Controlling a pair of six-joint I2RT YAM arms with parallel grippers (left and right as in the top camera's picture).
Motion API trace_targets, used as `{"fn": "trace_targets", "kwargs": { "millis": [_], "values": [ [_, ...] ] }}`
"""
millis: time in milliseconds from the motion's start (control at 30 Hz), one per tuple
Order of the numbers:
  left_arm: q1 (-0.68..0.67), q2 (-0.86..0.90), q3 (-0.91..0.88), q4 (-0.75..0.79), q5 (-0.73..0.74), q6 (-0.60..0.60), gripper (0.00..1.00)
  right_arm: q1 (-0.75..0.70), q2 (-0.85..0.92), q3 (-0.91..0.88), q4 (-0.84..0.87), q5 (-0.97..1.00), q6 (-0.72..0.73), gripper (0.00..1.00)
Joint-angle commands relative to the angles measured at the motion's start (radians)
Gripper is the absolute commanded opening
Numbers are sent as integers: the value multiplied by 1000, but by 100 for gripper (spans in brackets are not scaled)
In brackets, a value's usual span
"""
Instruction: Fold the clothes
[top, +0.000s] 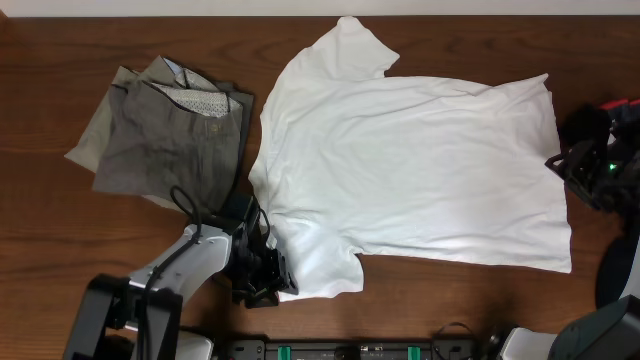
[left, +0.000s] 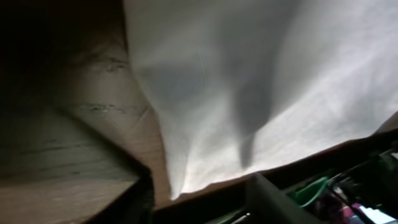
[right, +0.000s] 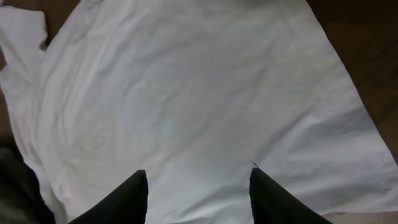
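The white T-shirt (top: 420, 170) is lying spread flat on the table (top: 60, 60) beside the folded trousers (top: 160, 140), likely laid out so its edges can be lifted. The right gripper (right: 198, 173) is hovering over the hem, jaws apart and holding nothing. The left gripper (top: 265, 280) is sitting at the near sleeve; cloth is filling part of its camera, and its jaws are about half open, though I cannot tell whether they are moving.

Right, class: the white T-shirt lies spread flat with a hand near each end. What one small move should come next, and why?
Probably close the left hand on the near sleeve of the white T-shirt: it sits at that sleeve's edge, with cloth filling part of its camera view, and the shirt is flat and unfolded. The right hand is open over the hem, ready to follow.
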Motion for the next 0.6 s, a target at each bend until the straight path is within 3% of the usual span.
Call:
{"fn": "trace_targets", "kwargs": {
  "millis": [0, 100, 233, 567],
  "values": [
    [-5, 29, -16, 22, -58, -29, 43, 10, -13, -3, -2, 28, -14, 50],
    [-5, 29, -5, 23, -58, -47, 34, 10, -13, -4, -3, 45, -14, 50],
    [-5, 29, 27, 24, -60, -50, 8, 10, -13, -5, -3, 45, -14, 50],
    [-6, 19, 222, -45, -117, 10, 6, 10, -13, -37, -2, 98, -12, 47]
  ]
}}
